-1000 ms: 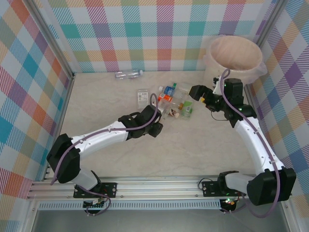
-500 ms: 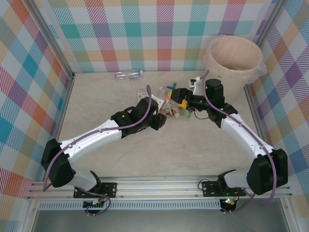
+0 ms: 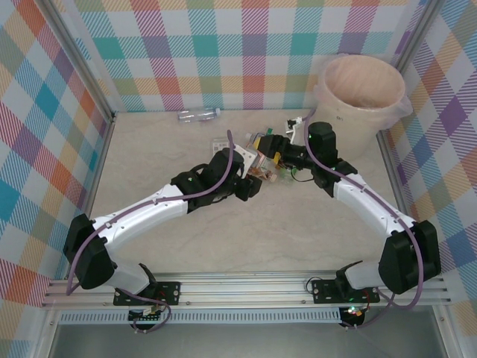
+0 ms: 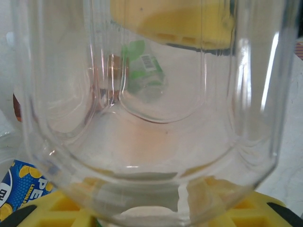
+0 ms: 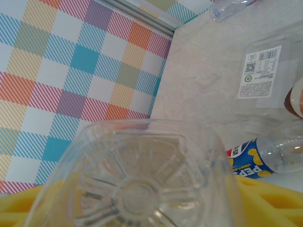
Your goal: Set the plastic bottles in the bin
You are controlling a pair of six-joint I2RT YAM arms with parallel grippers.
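Left of the bin (image 3: 322, 93), among the plastic bottles (image 3: 220, 145) on the bench (image 3: 298, 224), the left end effector (image 3: 255, 170) is clamped narrow on a clear bottle (image 4: 151, 118). The right end effector (image 3: 267, 146) straddles another bottle (image 5: 137, 179); I cannot tell whether it grips.

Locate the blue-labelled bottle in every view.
Top external: blue-labelled bottle, probably in the cluster at table centre, too small to confirm.
Left wrist: bottom-left corner.
Right wrist: right edge, below middle.
Shared landmark: the yellow fingers, along each wrist view's bottom edge, mid-cluster from above.
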